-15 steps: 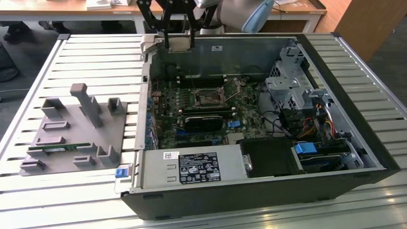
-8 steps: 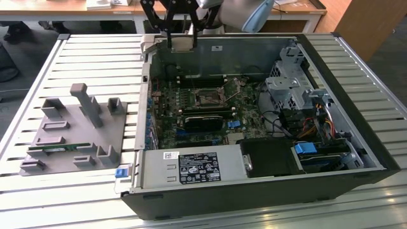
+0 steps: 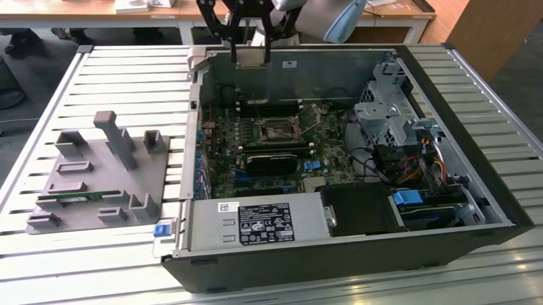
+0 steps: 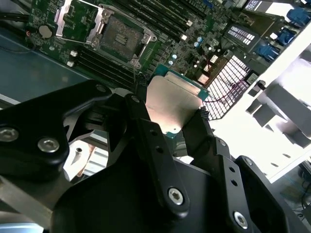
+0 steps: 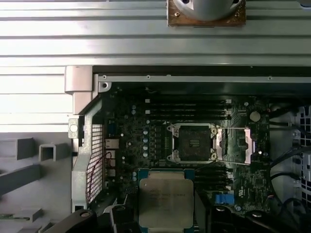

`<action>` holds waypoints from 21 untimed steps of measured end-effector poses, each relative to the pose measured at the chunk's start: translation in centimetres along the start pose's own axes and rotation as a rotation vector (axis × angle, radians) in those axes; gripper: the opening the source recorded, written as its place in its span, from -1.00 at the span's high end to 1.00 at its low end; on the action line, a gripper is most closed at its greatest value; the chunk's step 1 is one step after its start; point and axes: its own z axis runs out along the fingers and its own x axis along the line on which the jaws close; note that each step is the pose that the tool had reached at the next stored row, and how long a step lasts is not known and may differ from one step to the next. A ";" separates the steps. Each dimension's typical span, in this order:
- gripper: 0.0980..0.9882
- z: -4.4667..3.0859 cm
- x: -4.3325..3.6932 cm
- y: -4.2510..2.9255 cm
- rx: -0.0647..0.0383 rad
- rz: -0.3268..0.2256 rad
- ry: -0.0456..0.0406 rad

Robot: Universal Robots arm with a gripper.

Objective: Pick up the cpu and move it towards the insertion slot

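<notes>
Slatted metal table [image 3: 110, 70], gripper [image 4: 170, 114] around flat silver cpu [image 4: 171, 103] above square dark insertion slot [image 5: 193, 143]

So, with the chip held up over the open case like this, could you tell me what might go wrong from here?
The tool grips the cpu only by its edges, so it may slip or twist and fall onto the motherboard.

The insertion slot lies open with its metal frame flipped aside; a tilted or offset approach could catch that frame or the socket's contacts.

In the exterior view the tool sits near the case wall, which it might clip.
</notes>
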 end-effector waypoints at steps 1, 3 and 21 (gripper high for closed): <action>0.00 0.02 -0.15 0.05 0.000 0.002 -0.0001; 0.00 0.04 -0.44 0.15 0.000 0.005 -0.0002; 0.00 0.36 -3.08 1.29 0.000 0.026 -0.0015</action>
